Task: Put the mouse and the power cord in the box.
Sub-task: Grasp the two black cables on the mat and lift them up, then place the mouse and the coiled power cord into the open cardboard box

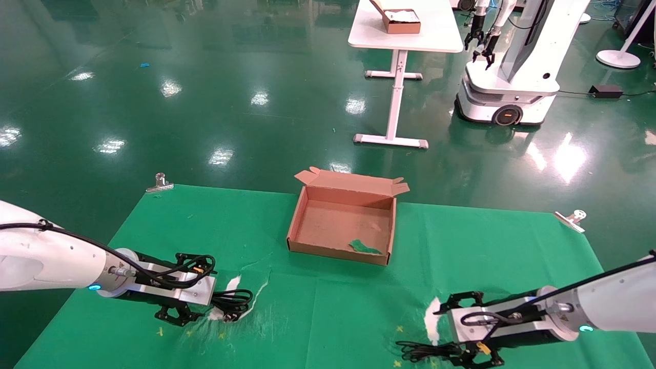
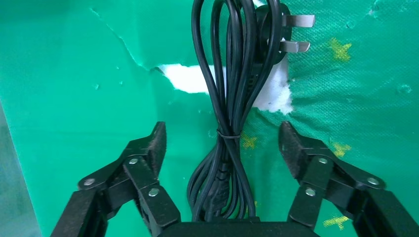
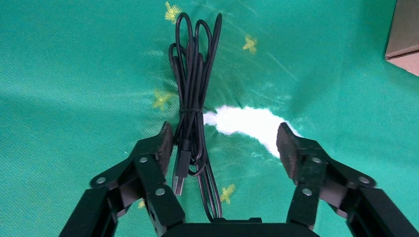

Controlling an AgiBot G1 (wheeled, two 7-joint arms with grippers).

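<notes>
The right gripper (image 3: 225, 145) is held low at the desk's near right edge, fingers apart around the mouse's bundled cable (image 3: 192, 106). At near left, the left gripper (image 2: 222, 143) is spread astride the power cord (image 2: 230, 98). Farther back, the box (image 1: 342, 221) is seen open.

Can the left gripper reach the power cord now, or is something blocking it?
Probably yes. The left gripper is open, with the power cord lying on the green cloth between its fingers; nothing covers it.
</notes>
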